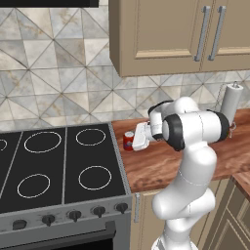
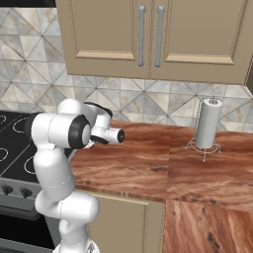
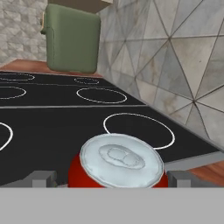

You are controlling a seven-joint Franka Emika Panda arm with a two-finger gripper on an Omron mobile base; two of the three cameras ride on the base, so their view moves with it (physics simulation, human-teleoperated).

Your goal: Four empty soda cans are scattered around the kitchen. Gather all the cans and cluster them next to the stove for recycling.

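Note:
A red soda can (image 1: 128, 141) with a silver top stands upright on the wooden counter (image 1: 161, 163), right beside the stove's (image 1: 58, 166) right edge. My gripper (image 1: 134, 139) reaches toward it from the right, low over the counter. In the hand view the can (image 3: 117, 162) sits close between the two grey fingertips (image 3: 41, 178), which stand wide apart on either side of it. The gripper (image 3: 111, 179) is open. The black cooktop (image 3: 65, 127) with its white rings stretches behind the can.
A tall white paper-towel roll (image 2: 207, 123) on a wire stand is at the back right of the counter. A green boxy appliance (image 3: 72, 39) stands beyond the stove's far side. The tiled wall (image 3: 175, 57) runs close behind the can. Upper cabinets (image 1: 171, 29) hang overhead.

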